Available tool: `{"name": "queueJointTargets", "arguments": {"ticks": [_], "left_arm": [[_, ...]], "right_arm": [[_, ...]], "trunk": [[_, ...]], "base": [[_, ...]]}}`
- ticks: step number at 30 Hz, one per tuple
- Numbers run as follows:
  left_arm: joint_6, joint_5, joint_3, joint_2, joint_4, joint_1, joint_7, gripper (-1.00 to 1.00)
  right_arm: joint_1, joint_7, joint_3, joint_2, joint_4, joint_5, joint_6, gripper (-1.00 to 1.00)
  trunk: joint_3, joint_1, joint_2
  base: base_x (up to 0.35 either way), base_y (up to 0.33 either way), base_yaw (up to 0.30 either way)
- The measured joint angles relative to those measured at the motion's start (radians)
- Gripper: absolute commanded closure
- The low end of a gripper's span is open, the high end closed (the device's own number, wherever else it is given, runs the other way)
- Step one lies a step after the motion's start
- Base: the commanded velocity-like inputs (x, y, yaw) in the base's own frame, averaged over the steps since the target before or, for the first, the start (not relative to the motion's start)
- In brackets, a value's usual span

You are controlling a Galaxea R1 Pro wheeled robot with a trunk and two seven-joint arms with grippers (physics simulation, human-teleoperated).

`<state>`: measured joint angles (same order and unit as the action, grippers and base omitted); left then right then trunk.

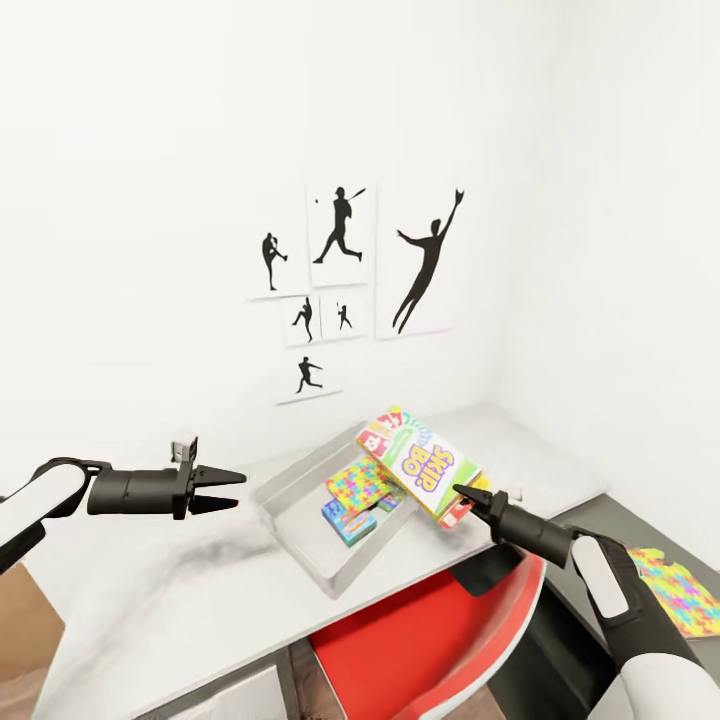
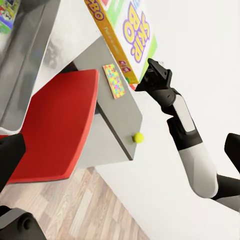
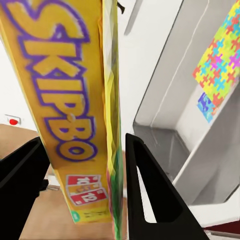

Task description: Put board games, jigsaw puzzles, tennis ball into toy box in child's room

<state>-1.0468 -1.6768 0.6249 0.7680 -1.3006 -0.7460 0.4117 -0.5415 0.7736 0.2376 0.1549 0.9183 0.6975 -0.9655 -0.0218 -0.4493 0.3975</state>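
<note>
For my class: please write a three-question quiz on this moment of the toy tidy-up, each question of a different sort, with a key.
1. True or false: the right gripper holds the SKIP-BO box.
2. Which already lies in the toy box? A) tennis ball B) jigsaw puzzle C) red chair
3. Fill in: the left gripper holds ____.

Key: 1 true. 2 B: one jigsaw puzzle lies inside, beside a blue box; the tennis ball sits on the dark cabinet top. 3 nothing; it hangs open over the table.

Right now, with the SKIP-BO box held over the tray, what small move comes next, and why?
Probably lower the right tool and release. It grips the SKIP-BO box tilted above the toy box, where a jigsaw puzzle and a blue game box already lie.
</note>
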Motion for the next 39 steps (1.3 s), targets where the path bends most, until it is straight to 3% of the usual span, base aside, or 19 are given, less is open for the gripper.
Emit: {"name": "queueJointTargets", "arguments": {"ticks": [6,15,21,25,39], "left_arm": [[0.000,-0.003,0.000,-0.001,0.014,0.000,0.001,-1.00],[0.000,-0.009,0.000,-0.007,0.098,0.000,0.003,-1.00],[0.000,-0.010,0.000,-0.013,0.110,0.000,0.003,-1.00],[0.000,-0.010,0.000,-0.016,0.111,0.000,0.003,-1.00],[0.006,-0.009,0.001,-0.016,0.113,0.000,0.003,-1.00]], "right_arm": [[0.000,-0.001,0.029,0.000,0.002,0.007,-0.003,1.00],[-0.001,0.001,0.033,0.000,0.002,0.003,-0.003,1.00],[-0.001,0.001,0.033,0.000,0.002,0.005,-0.004,1.00],[0.000,0.002,0.033,0.002,0.001,-0.002,0.032,1.00],[0.000,0.001,0.034,0.002,0.002,-0.003,0.035,1.00]], "trunk": [[-0.004,0.000,0.000],[-0.010,0.000,0.000],[-0.014,0.000,0.000],[-0.015,0.000,0.000],[-0.016,0.000,0.000]], "base": [[0.000,0.000,0.273],[0.000,0.000,0.272],[0.000,-0.099,0.272],[0.000,-0.032,0.056],[0.026,-0.086,0.002]]}}
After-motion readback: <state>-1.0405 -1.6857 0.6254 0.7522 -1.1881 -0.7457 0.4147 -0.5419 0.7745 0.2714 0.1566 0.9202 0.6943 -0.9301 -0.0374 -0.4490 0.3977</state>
